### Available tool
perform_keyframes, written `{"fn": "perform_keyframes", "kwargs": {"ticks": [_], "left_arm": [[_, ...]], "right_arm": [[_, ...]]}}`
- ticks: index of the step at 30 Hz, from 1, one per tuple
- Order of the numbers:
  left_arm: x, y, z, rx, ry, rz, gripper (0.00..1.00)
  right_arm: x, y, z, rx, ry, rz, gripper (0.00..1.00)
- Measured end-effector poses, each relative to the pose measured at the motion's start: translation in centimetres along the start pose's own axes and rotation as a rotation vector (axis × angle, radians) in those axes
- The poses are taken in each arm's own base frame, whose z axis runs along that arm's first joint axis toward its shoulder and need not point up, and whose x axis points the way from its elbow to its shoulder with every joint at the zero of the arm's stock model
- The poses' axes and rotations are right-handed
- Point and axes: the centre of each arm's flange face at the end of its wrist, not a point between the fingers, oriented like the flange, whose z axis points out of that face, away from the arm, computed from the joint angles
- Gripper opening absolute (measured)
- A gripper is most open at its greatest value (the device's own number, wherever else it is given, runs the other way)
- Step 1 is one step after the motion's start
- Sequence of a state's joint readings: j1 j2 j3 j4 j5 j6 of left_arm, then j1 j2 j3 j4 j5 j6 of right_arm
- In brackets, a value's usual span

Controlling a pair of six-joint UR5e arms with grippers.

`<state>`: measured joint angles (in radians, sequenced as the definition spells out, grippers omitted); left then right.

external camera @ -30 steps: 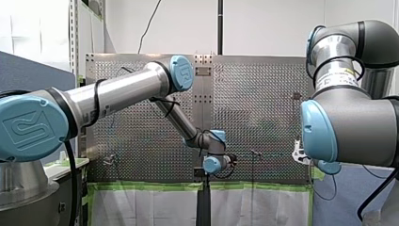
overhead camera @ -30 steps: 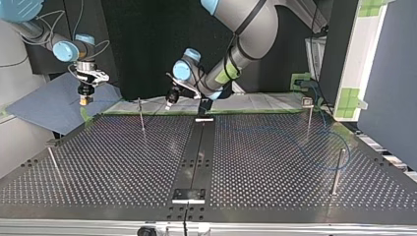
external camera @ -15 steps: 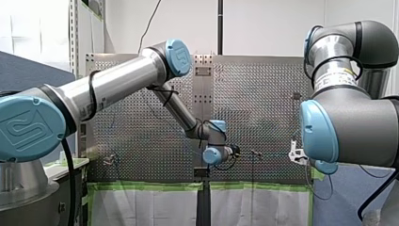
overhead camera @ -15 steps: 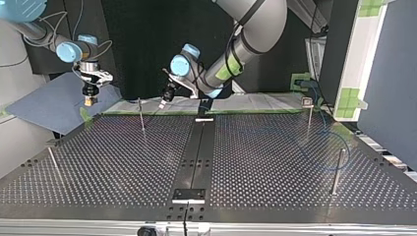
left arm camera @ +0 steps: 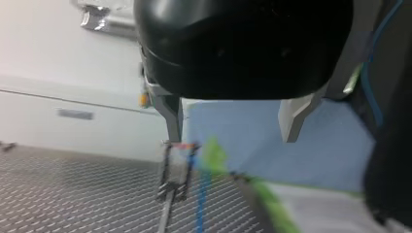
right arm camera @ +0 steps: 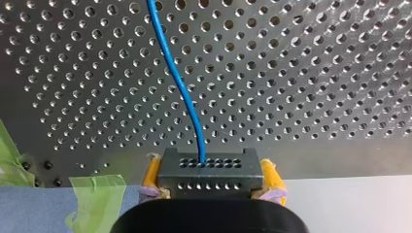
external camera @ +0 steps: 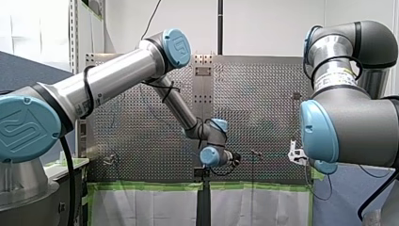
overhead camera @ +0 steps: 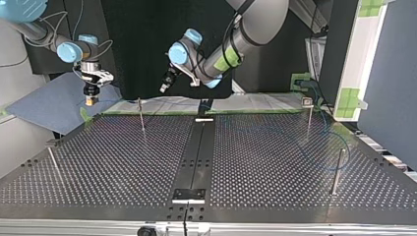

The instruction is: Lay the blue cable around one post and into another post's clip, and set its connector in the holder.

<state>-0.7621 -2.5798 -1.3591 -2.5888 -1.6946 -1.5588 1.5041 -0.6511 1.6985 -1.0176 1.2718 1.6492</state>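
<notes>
**Connector gripped at the tabletop's edge, clip step ahead**

At the top view's left, over the border of the perforated metal tabletop (overhead camera: 123, 162): right claw (overhead camera: 89, 100), yellow pads clenched on the dark grey, hole-dotted rectangular connector (right arm camera: 209, 174). Leaving the connector's face and snaking away across the holes: the thin blue cable (right arm camera: 180, 82). Just beside, a strip of green tape (right arm camera: 92, 194) and a blue-grey sheet (overhead camera: 49, 110) beyond the tabletop.

Nearer the top view's middle, left claw (left arm camera: 233, 128): black, bare metal fingers spread, released, holding nothing. Below it, a thin metal clip-topped post (left arm camera: 176, 167), cable just beside the clip; in or out of it, impossible to tell. At the top view's right, a faint blue loop close by a plain metal post (overhead camera: 337, 169); wrapped or not, too faint to say. Holder not made out with any certainty.

Likely step in hand: holding the connector still while the left claw moves to set the cable in the post's clip. Keep the pads square on the block's sides. Travel slowly, letting slack follow, so as not to tug the cable away from post or clip. Avoid kinking the cable at the connector's face.

Room: broad, open perforated ground across the middle, posts well apart. Tightest spots: the tabletop's border under the right claw, and the clip-topped post under the left. Lift clear before crossing either.
</notes>
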Motion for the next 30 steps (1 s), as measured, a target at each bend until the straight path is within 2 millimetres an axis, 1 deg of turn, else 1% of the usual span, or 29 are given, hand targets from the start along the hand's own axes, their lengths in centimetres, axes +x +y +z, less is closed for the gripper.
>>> {"fn": "perform_keyframes", "kwargs": {"ticks": [2, 4, 7, 14, 17, 22, 30], "left_arm": [[0.2, -0.6, -0.4, 0.016, 0.016, 0.018, 0.98], [-0.1, -1.2, -0.6, 0.034, 0.015, 0.029, 0.98], [-1.0, -2.5, -0.5, 0.062, 0.000, 0.029, 0.98], [-3.3, -6.4, -0.5, 0.099, -0.031, -0.001, 0.98], [-4.2, -7.2, -0.3, 0.107, -0.053, -0.026, 0.98], [-4.7, -7.6, -0.1, 0.111, -0.075, -0.067, 0.98], [-4.8, -6.6, 0.2, 0.057, -0.083, -0.118, 0.98]], "right_arm": [[0.0, 0.0, 0.0, 0.000, 0.000, 0.003, 0.00], [0.0, 0.0, 0.0, 0.000, 0.001, 0.005, 0.00], [0.0, 0.0, 0.0, 0.000, 0.002, 0.008, 0.00], [0.0, 0.1, 0.0, -0.001, 0.002, 0.014, 0.00], [-0.1, 0.1, 0.0, -0.001, 0.001, 0.015, 0.00], [-0.1, 0.2, 0.0, 0.000, 0.001, 0.016, 0.00], [-0.2, 0.1, 0.0, 0.004, 0.000, 0.018, 0.00]]}}
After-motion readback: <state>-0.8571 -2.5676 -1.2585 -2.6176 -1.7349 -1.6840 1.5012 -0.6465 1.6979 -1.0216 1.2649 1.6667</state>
